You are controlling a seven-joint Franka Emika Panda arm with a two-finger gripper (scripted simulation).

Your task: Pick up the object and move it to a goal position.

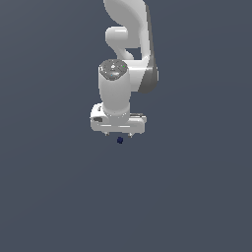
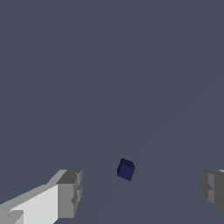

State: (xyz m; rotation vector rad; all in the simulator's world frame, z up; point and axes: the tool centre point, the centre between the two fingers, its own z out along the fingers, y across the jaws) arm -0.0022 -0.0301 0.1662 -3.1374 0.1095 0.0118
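Observation:
The object (image 1: 120, 141) is a tiny dark navy-blue cube lying on the grey floor just below the white gripper (image 1: 118, 133) in the exterior view. In the wrist view the cube (image 2: 126, 169) appears between the two fingers (image 2: 70, 193), a little ahead of them and apart from both. The gripper (image 2: 141, 192) is open wide, with nothing held. The white arm rises from the hand toward the top of the exterior view.
A plain dark grey surface (image 1: 59, 197) fills both views. No other objects, containers or edges show.

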